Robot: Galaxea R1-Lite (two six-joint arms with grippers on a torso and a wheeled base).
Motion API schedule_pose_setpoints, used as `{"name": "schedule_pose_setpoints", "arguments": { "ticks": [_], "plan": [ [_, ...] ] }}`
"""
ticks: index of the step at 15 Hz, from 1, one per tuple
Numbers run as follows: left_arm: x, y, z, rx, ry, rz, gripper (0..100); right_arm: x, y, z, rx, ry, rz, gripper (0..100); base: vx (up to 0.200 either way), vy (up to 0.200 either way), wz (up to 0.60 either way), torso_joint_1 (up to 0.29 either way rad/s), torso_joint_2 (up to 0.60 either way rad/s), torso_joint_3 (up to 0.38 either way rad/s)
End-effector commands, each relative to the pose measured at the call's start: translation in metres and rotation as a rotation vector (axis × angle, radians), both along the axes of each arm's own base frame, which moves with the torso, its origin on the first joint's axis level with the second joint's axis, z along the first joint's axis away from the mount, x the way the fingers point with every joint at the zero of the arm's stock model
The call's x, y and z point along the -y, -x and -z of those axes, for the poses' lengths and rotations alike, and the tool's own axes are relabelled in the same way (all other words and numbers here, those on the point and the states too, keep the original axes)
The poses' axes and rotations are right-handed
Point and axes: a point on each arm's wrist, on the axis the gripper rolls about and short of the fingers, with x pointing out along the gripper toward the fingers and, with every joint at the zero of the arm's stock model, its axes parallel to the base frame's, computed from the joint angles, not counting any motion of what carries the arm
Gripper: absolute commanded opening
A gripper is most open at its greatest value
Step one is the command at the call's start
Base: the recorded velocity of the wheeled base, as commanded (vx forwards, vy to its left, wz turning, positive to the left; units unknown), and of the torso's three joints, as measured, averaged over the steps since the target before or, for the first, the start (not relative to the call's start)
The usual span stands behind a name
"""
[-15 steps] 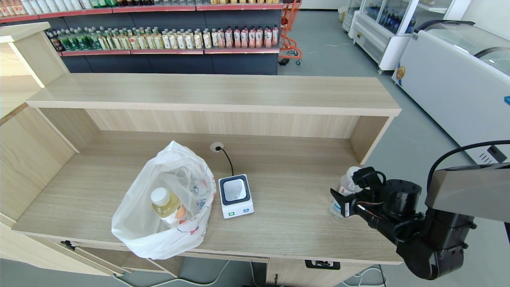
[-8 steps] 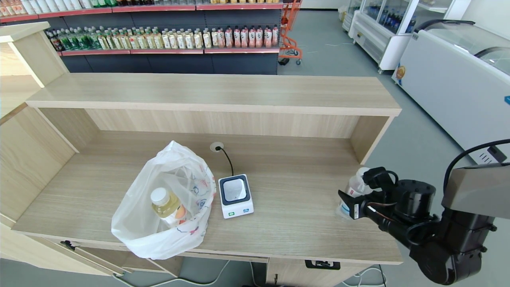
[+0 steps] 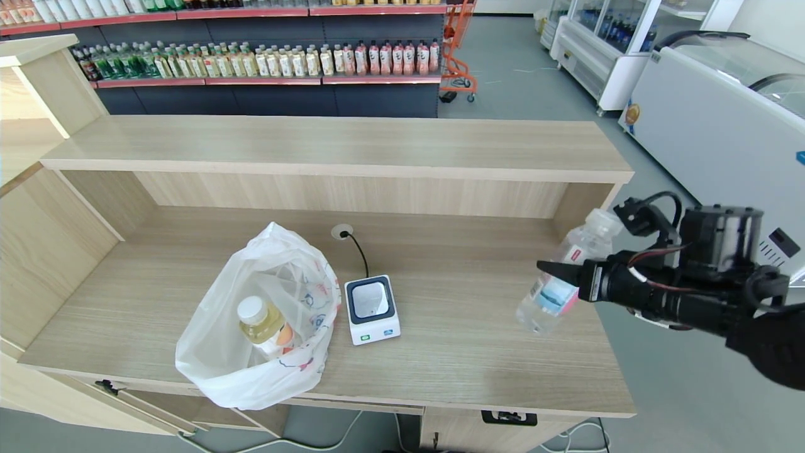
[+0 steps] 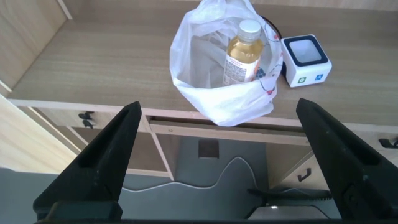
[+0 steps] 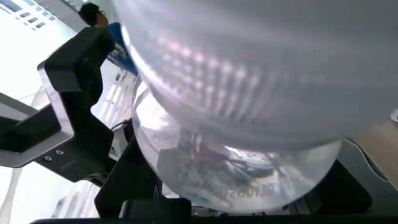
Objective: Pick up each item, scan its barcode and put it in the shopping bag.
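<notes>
Bottle [image 3: 546, 301] aslant in level right gripper [image 3: 566, 275]

Clear bottle [image 3: 555, 296] tilts above the counter [image 3: 453, 352]; yellow bottle [image 3: 261, 319] stands in white bag [image 3: 214, 368].

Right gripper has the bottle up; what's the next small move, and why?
Probably lift it further up and draw it back toward the robot's right, away from the scanner. The right gripper holds the water bottle tilted above the right end of the counter, well aside from the scanner, so a scan looks unlikely from there.
</notes>
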Motion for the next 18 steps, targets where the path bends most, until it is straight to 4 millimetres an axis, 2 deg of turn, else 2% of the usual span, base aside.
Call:
{"name": "schedule_pose_setpoints", "arguments": {
  "ticks": [1, 2, 3, 6, 10, 18],
  "plan": [
    [0.000, 0.000, 0.000, 0.000, 0.000, 0.000, 100, 0.003, 0.054, -0.113, 0.164, -0.170, -0.233, 0, 0.000, 0.000, 0.00, 0.000, 0.00, 0.000],
    [0.000, 0.000, 0.000, 0.000, 0.000, 0.000, 100, 0.003, 0.074, -0.140, 0.150, -0.214, -0.373, 0, 0.000, 0.000, 0.00, 0.000, 0.00, 0.000],
    [0.000, 0.000, 0.000, 0.000, 0.000, 0.000, 100, 0.001, 0.087, -0.154, 0.144, -0.237, -0.451, 0, 0.000, 0.000, 0.00, 0.000, 0.00, 0.000],
    [0.000, 0.000, 0.000, 0.000, 0.000, 0.000, 100, 0.000, 0.124, -0.175, 0.103, -0.293, -0.633, 0, 0.000, 0.000, 0.00, 0.000, 0.00, 0.000],
    [0.000, 0.000, 0.000, 0.000, 0.000, 0.000, 100, -0.006, 0.158, -0.172, 0.076, -0.301, -0.807, 0, 0.000, 0.000, 0.00, 0.000, 0.00, 0.000],
    [0.000, 0.000, 0.000, 0.000, 0.000, 0.000, 100, -0.012, 0.188, -0.171, 0.035, -0.310, -0.956, 0, 0.000, 0.000, 0.00, 0.000, 0.00, 0.000]
  ]
}}
